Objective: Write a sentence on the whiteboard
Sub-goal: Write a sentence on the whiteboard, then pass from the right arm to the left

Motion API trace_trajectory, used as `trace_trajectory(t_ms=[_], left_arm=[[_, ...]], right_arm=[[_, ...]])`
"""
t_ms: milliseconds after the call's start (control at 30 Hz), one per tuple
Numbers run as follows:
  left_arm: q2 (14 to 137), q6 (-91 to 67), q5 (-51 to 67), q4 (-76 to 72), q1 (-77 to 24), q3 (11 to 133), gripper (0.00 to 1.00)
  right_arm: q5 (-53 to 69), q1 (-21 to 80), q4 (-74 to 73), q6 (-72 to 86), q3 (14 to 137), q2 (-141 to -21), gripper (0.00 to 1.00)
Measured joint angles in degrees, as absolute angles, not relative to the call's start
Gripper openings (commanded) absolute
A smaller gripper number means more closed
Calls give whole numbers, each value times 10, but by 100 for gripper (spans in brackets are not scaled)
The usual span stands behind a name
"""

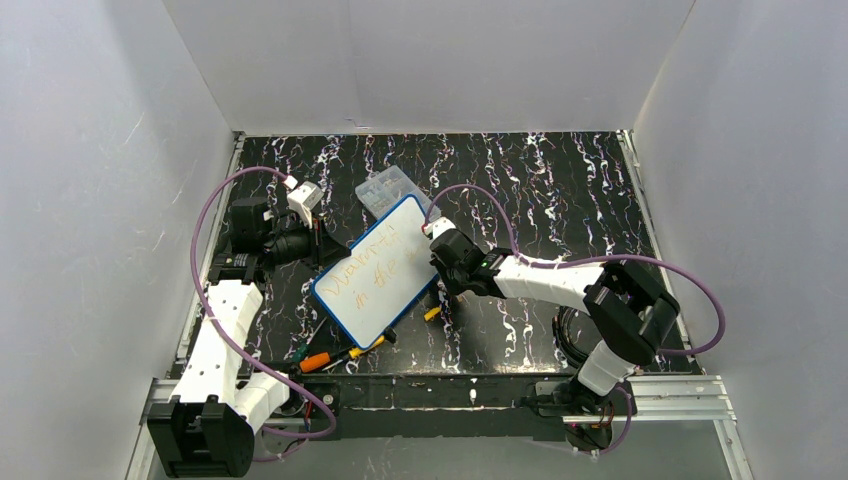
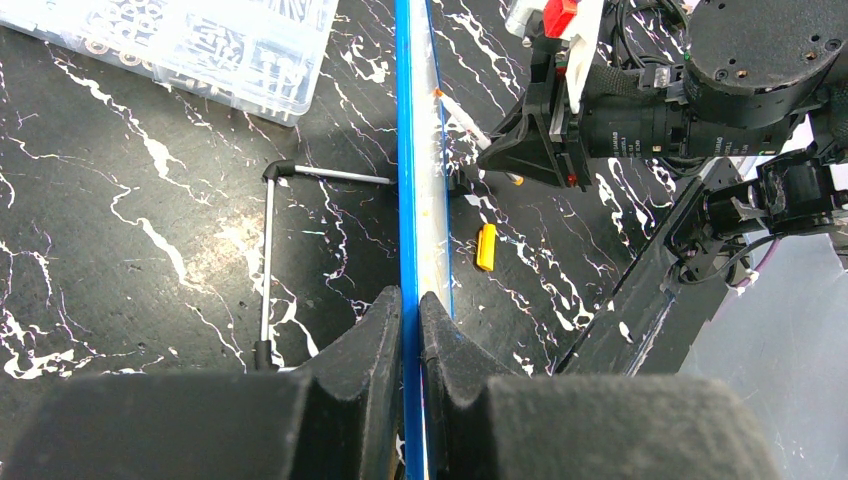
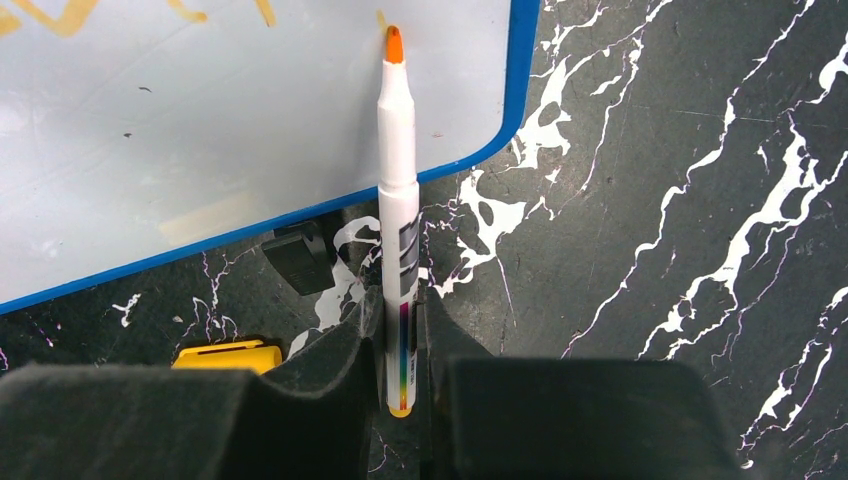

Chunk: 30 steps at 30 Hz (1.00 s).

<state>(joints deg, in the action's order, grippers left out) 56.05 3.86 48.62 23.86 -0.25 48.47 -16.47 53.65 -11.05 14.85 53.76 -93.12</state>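
The whiteboard (image 1: pixel 378 268), white with a blue rim, is held tilted at mid-table. Its orange sentence (image 1: pixel 375 256) runs in two slanted lines. My left gripper (image 1: pixel 318 240) is shut on the board's left edge; the left wrist view shows the blue rim (image 2: pixel 408 180) edge-on between the fingers (image 2: pixel 375 335). My right gripper (image 1: pixel 437 252) is shut on a white marker (image 3: pixel 399 200) with an orange tip (image 3: pixel 394 44). The tip is at the board's face (image 3: pixel 200 120) near its right edge, beside an orange stroke.
A clear compartment box (image 1: pixel 388 187) lies behind the board, also in the left wrist view (image 2: pixel 190 45). A yellow piece lies off the board's right edge, and a black piece (image 3: pixel 297 256) lies under the board. Orange-handled tools (image 1: pixel 328 358) lie near the front edge. A metal-rod stand with black joints is behind and under the board.
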Motion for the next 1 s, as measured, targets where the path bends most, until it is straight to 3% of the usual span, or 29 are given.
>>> trace_trajectory(t_ms=[367, 633, 667, 700, 833, 1000], left_arm=[[559, 38, 486, 240, -3, 485, 2], [553, 37, 475, 244, -5, 485, 59], [550, 36, 473, 244, -5, 485, 73], [547, 35, 471, 244, -5, 485, 81], [530, 27, 456, 241, -6, 485, 88], [511, 26, 423, 255, -6, 526, 87]], right_arm=[[-164, 536, -113, 148, 538, -931, 1], [-169, 536, -188, 152, 539, -843, 1], [-172, 536, -199, 153, 540, -817, 1], [-175, 536, -211, 154, 542, -792, 1], [-178, 536, -267, 155, 565, -734, 1], [-140, 535, -347, 150, 592, -717, 1]])
